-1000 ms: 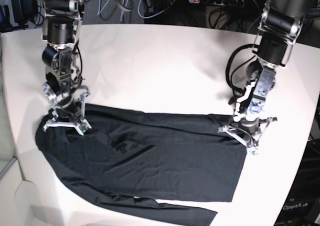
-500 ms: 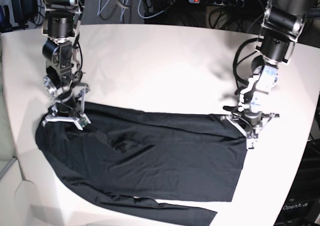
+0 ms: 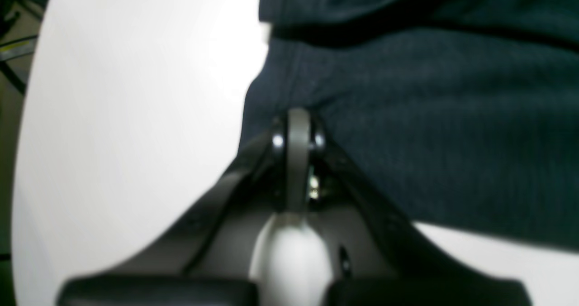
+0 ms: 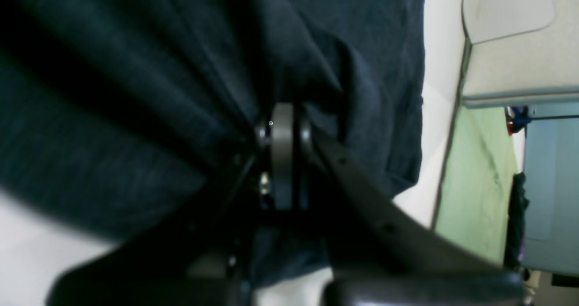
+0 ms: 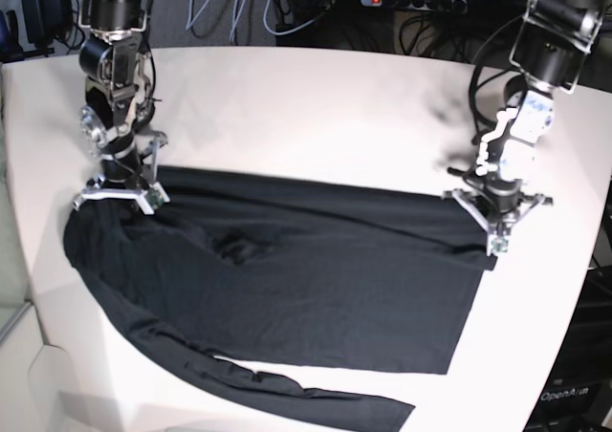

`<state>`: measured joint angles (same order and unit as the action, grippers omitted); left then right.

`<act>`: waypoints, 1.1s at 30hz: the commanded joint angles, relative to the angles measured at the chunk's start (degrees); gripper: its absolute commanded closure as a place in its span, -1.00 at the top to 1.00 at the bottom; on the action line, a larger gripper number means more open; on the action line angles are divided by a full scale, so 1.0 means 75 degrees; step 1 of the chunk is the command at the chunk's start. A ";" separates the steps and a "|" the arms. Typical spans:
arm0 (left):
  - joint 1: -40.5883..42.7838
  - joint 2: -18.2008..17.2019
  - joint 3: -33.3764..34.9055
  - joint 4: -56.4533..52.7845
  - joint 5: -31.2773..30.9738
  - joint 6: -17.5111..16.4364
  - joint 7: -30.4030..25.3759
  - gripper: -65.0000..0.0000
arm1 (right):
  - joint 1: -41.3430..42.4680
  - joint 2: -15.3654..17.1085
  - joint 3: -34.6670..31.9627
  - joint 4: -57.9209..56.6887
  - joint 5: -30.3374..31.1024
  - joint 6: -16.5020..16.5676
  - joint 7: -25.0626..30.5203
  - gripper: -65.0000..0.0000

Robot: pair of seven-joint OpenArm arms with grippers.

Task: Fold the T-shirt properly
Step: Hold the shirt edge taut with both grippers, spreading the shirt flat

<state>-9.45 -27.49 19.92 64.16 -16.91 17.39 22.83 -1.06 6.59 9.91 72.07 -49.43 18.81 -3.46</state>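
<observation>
Left gripper [image 5: 496, 224] at right of frame and right gripper [image 5: 117, 191] at upper left, each clamped on the dark T-shirt [image 5: 287, 279] edge, garment flat on white table [image 5: 306, 117].

We note white table [image 5: 306, 117], glossy under bright light. Black power strip [image 5: 416, 0] and cable tangle [image 5: 229, 11] at 12 o'clock. Green floor [image 4: 475, 179] at 3 o'clock, right wrist view.

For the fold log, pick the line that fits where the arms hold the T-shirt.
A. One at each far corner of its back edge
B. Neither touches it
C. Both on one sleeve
A: the right gripper and left gripper are each shut on an opposite far corner of the T-shirt.
</observation>
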 commanded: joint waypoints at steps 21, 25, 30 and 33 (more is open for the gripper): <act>0.2896 -0.0983 -0.1209 0.2844 -0.0178 -0.0015 0.1346 -1.00 | -0.2021 -0.0216 0.0478 0.0582 -0.0085 0.0382 -0.0329 -1.00; 0.3493 -0.1147 -0.1549 0.3231 -0.0178 -0.0027 0.1311 -1.00 | -0.2455 -0.0298 0.0489 0.0594 -0.0085 0.0358 0.0163 -1.00; 0.3845 -0.1276 -0.1560 0.3454 -0.0178 -0.0027 0.1299 -1.00 | -0.2783 -0.0662 0.0806 0.0887 -0.0085 0.0358 0.0304 -1.00; 0.3986 -0.1288 -0.1560 0.3489 -0.0178 -0.0027 0.1299 -1.00 | -0.2959 -0.0920 0.1134 0.1145 -0.0085 0.0358 0.0819 -1.00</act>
<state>19.77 -36.21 8.38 90.39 -17.98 16.88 30.24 -21.02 0.47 18.85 82.17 -46.26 15.31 8.69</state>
